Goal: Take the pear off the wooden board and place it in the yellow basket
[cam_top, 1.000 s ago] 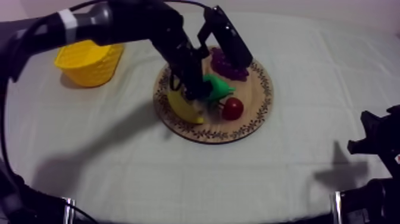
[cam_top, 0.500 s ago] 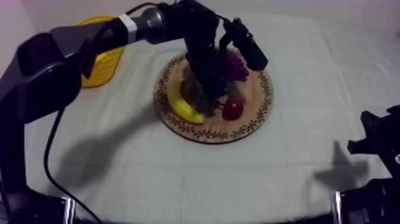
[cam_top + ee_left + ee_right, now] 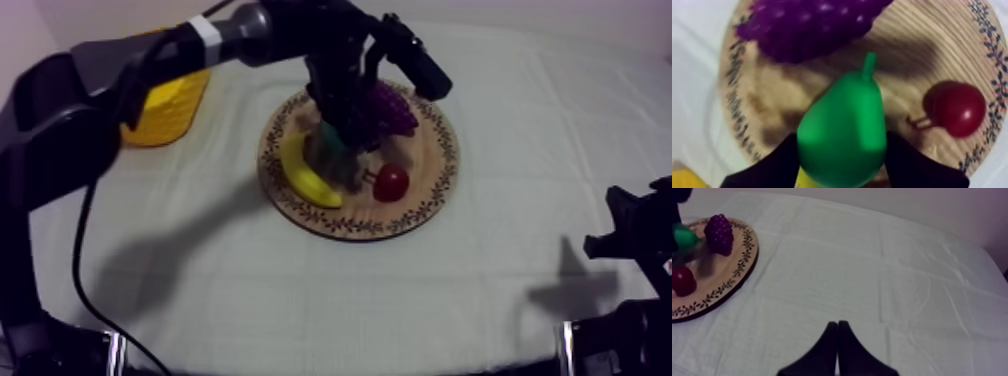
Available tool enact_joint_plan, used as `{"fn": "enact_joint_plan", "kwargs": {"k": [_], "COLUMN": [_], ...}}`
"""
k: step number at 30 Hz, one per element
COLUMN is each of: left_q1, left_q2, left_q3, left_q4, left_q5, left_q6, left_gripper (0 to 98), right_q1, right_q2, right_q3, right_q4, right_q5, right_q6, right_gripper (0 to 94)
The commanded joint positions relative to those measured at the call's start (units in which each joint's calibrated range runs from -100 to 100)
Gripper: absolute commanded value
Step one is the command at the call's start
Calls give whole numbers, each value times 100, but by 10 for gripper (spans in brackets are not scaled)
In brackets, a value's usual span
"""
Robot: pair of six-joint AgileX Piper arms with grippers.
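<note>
Over the middle of the round wooden board with the patterned rim (image 3: 420,192), my left gripper (image 3: 345,135) is gripping the smooth glossy green toy pear (image 3: 844,131), black fingers (image 3: 779,162) pressing its fat rounded end from both sides. Left wrist view is showing the pear's long axis running 6 to 12 o'clock, thin stem pointing at about 12 toward the bumpy purple bunch of grapes (image 3: 807,25). Whether the pear is touching the grained wood, cannot tell. Top view is hiding most of the pear behind the arm. It is showing the curved yellow banana (image 3: 305,178) lying at the board's 8 o'clock, the shiny small red fruit (image 3: 391,182) at 4 o'clock, and the ribbed yellow basket (image 3: 165,110) standing at 10 o'clock off the board on the grey-white cloth (image 3: 500,280). My right gripper (image 3: 838,325) is hanging over bare creased cloth, fingers lying together as a narrow wedge, well apart from the board.
</note>
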Motion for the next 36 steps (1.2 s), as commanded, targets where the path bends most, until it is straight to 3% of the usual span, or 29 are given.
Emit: {"fn": "enact_joint_plan", "kwargs": {"k": [1, 8, 16, 27, 36], "left_q1": [-36, -437, -1178, -2051, -2495], "left_q2": [-779, -2506, -3745, -4170, -3296], "left_q3": [504, 1132, 1934, 3270, 3630], "left_q4": [-229, -727, -952, -925, -742], "left_q5": [10, 188, -177, -1304, -2193], "left_q6": [105, 178, 92, 81, 54], "left_gripper": [508, 519, 530, 543, 547], "right_q1": [-1, -1, -1, -1, -1], "right_q2": [-2, -2, -2, -2, -2], "right_q3": [4, 4, 4, 4, 4], "right_q4": [0, 0, 0, 0, 0], "right_q5": [-1, -1, -1, -1, -1], "right_q6": [1, 1, 2, 2, 2], "right_gripper": [3, 3, 3, 3, 3]}}
